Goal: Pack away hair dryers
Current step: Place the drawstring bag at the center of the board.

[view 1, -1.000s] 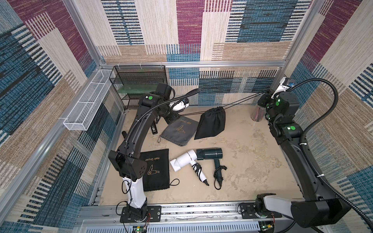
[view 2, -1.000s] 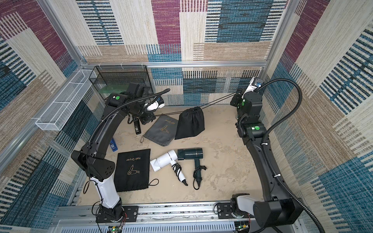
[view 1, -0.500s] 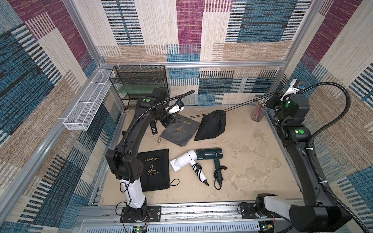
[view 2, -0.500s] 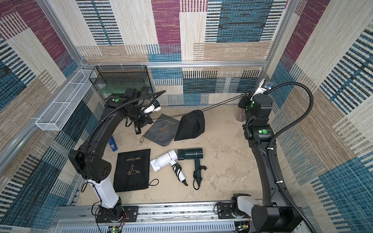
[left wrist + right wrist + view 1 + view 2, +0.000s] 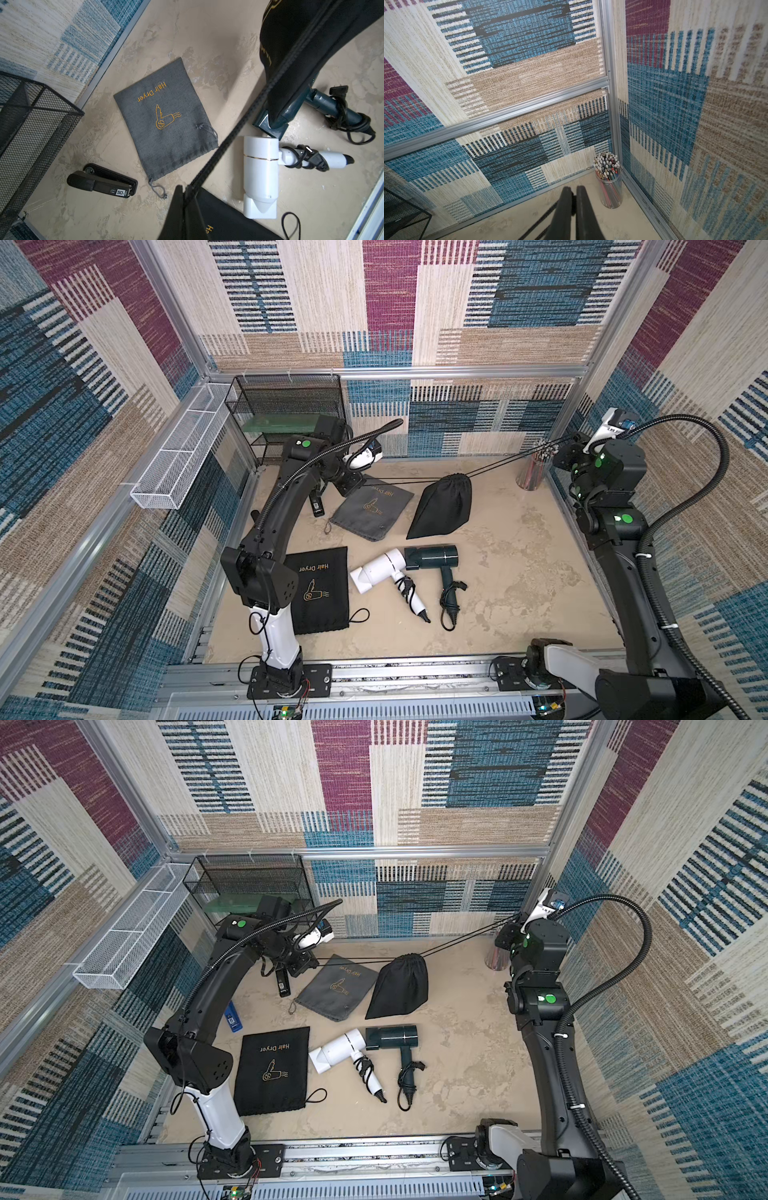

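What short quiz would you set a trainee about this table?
1. True or false: the white hair dryer lies bare on the table beside the dark teal hair dryer.
2. What do the left fingers and right fingers clamp? A) a stapler B) the drawstrings of the bulging black pouch C) a pencil
3. How many pouches lie flat?
Key: 1 true; 2 B; 3 two, the grey pouch and the flat black pouch.

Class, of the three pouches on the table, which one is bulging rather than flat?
The rear black pouch, its cords pulled taut. The grey pouch and the front black pouch lie flat.
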